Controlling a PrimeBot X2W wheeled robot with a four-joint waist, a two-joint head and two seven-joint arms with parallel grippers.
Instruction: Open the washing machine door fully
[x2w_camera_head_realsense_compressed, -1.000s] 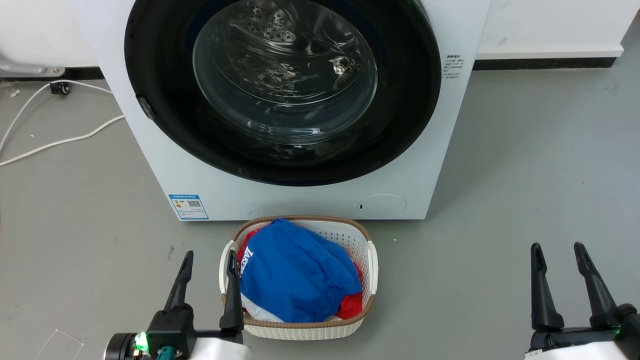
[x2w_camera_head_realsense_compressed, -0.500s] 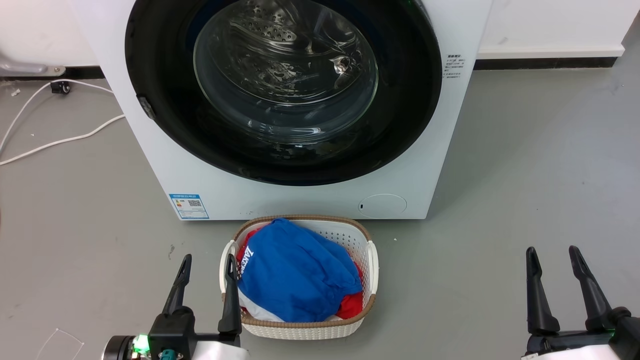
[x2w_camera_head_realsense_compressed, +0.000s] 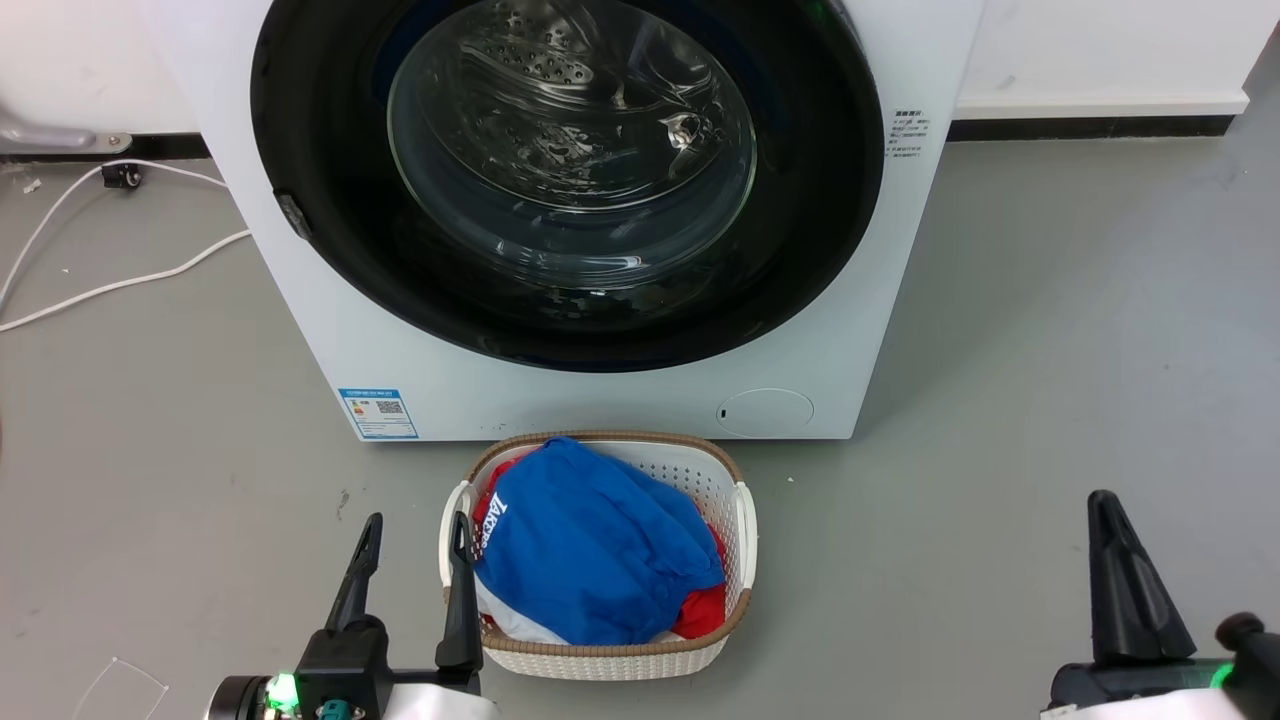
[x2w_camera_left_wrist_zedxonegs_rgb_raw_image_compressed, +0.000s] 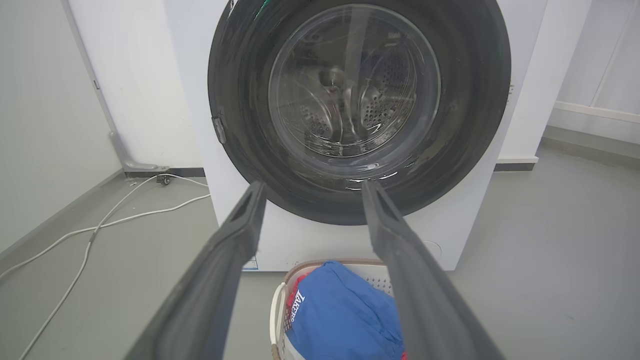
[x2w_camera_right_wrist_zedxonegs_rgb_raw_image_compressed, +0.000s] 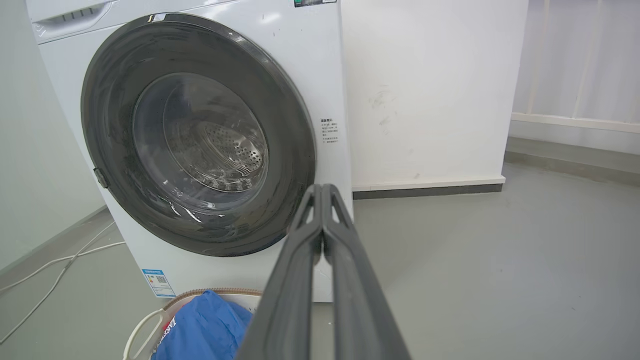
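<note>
Right gripper (x2w_camera_head_realsense_compressed: 1103, 497) has pinched its two fingers together since a moment ago, when they stood apart; now they meet at the tips with nothing between them. It hangs low on the right, well apart from the machine (x2w_camera_head_realsense_compressed: 600, 400).

From where I stand, the door (x2w_camera_head_realsense_compressed: 568, 170) lies closed against the machine's white front, its black rim round the clear glass bowl, drum holes showing through it. A small grey tab (x2w_camera_head_realsense_compressed: 292, 215) sits on the rim's left edge.

Just before the machine, a basket (x2w_camera_head_realsense_compressed: 600, 437) stands on the grey floor (x2w_camera_head_realsense_compressed: 1050, 350), heaped with blue cloth (x2w_camera_head_realsense_compressed: 590, 550) over red cloth (x2w_camera_head_realsense_compressed: 700, 610).

Left gripper (x2w_camera_head_realsense_compressed: 417, 520) hovers just beside the basket's left side, fingers spread and empty, pointing toward the door. A white cable (x2w_camera_head_realsense_compressed: 130, 282) trails over the floor to the left.
</note>
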